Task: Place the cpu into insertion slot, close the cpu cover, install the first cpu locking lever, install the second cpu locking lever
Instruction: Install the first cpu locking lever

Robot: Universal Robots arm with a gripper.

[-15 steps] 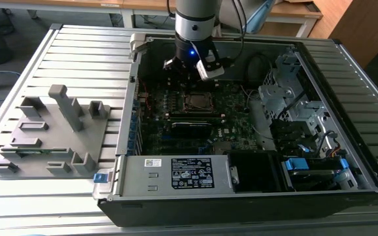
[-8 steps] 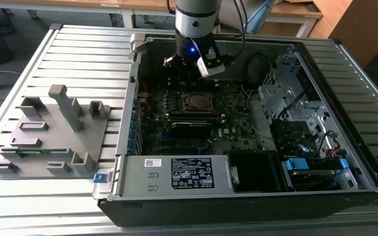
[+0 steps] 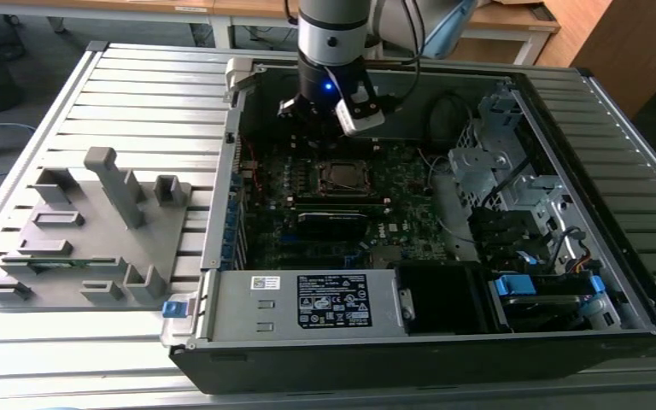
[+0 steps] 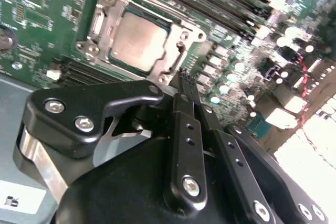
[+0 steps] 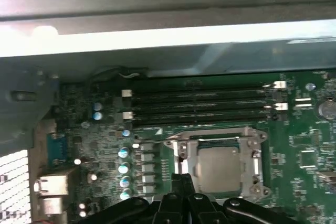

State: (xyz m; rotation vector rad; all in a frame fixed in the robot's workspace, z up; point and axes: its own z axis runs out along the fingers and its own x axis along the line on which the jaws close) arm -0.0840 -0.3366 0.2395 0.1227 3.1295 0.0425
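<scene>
An open computer case point(image 3: 419, 363) lies on a slatted metal tabletop point(image 3: 134, 85). In the exterior view the robot arm point(image 3: 334, 43) reaches down into the case at 12 o'clock. The insertion slot point(image 3: 343, 177) sits just at 6 o'clock from it, in the middle of the motherboard. A grey parts fixture point(image 3: 89, 231) rests on the tabletop at 9 o'clock from the case.

In the second wrist view the pincer point(image 4: 184, 77) has its two slim black fingers pressed together with nothing between them. Its tips are close beside one edge of the slot, and whether they touch it cannot be told. The cpu point(image 4: 139, 43) is seated in the slot, its dull silver top showing. The cpu cover point(image 5: 218, 138) appears to lie flat around the chip as a silvery frame. Whether either locking lever is latched cannot be made out.

The likely risks come from how near the tips are to the slot. A small sideways slip could scrape the row of small capacitors point(image 5: 124, 167) next to it. A springy lever that escapes the tips before hooking would probably snap back up. If the chip is not sitting square, pressure on the cover could bend the contacts beneath.
</scene>
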